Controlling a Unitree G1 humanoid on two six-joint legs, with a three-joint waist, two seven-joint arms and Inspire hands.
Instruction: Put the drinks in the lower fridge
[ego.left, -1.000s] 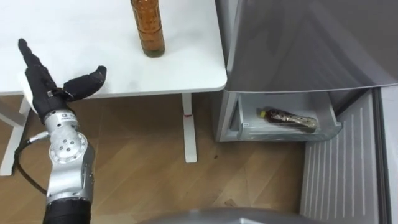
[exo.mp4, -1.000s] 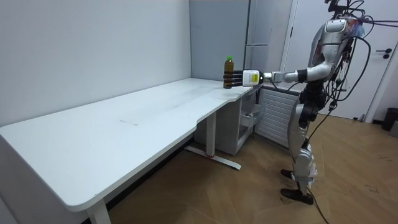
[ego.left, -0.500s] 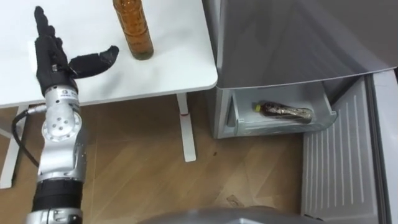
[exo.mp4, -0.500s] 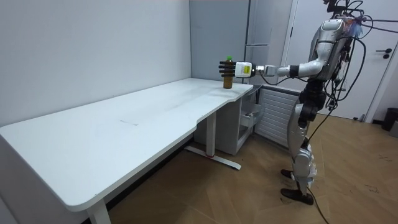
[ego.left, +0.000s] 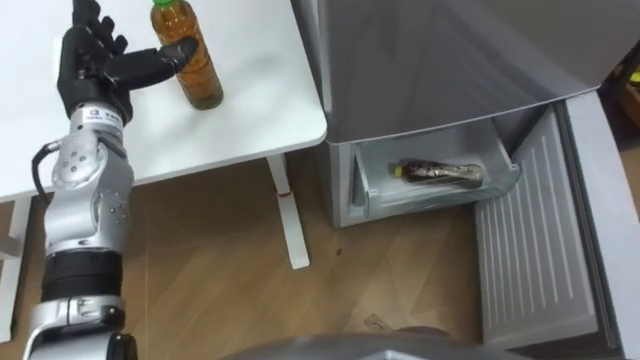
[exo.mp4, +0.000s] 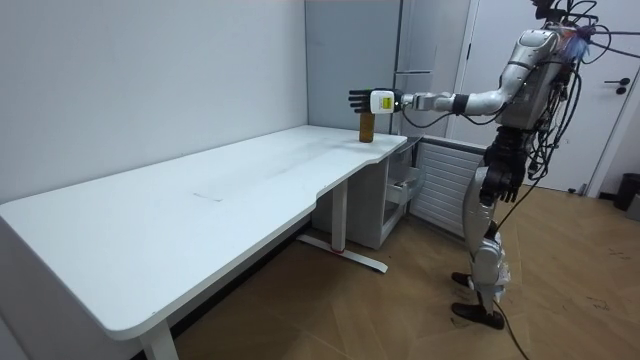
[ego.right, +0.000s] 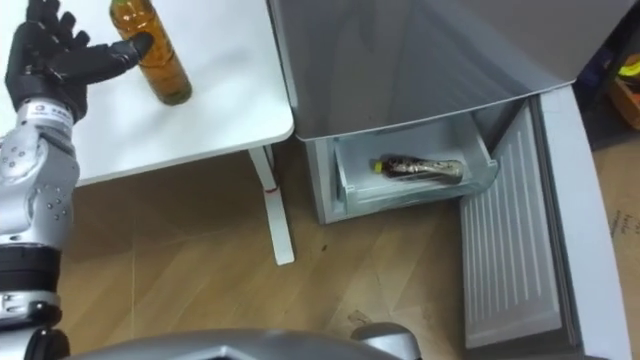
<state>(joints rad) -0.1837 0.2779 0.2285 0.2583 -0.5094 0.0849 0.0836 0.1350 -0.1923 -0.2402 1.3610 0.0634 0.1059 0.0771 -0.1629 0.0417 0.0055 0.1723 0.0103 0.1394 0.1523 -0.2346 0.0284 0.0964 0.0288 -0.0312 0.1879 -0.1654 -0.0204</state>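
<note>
Our left hand (ego.left: 88, 62) is spread open, thumb towards the green-capped amber bottle (ego.left: 200, 78) just right of it; far right, a dark bottle (ego.left: 440, 173) lies in the fridge drawer (ego.left: 430, 192)

Two drink bottles (ego.left: 200, 82) (ego.left: 438, 173), one table (ego.left: 262, 100), one fridge (ego.left: 450, 60).

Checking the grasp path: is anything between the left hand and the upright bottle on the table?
Nothing visible. The open left hand is right beside the bottle, thumb at its side, over the table.
</note>
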